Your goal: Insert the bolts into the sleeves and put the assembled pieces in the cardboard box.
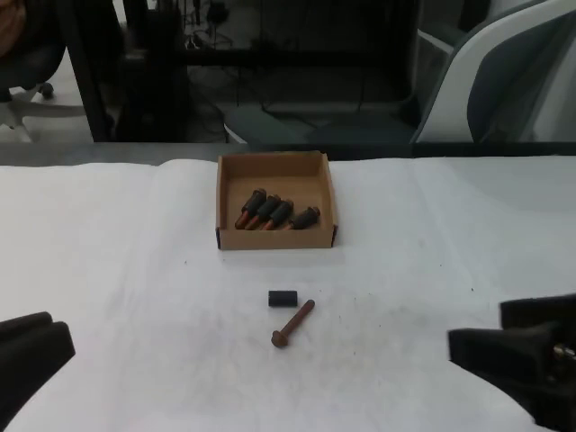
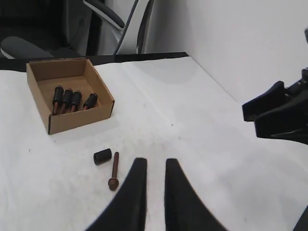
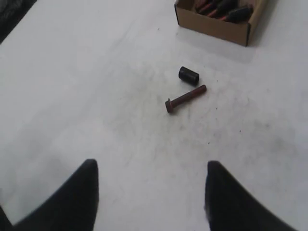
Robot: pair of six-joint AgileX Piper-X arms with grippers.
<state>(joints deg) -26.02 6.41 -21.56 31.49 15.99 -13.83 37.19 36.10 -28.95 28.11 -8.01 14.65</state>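
Four assembled pieces (image 1: 274,212) are already lying side by side in the cardboard box (image 1: 274,238) just above the centre of the high view, so I am judging the job to be nearing its end. One bare bolt (image 1: 293,324) and one empty sleeve (image 1: 283,298) are lying loose on the white bench (image 1: 135,270) just below the box, close together but not yet joined. I am holding nothing: my left claw (image 2: 155,166) is sitting at the lower left edge with its fingers only narrowly parted, and my right claw (image 3: 150,168), at the lower right, is gaping wide.
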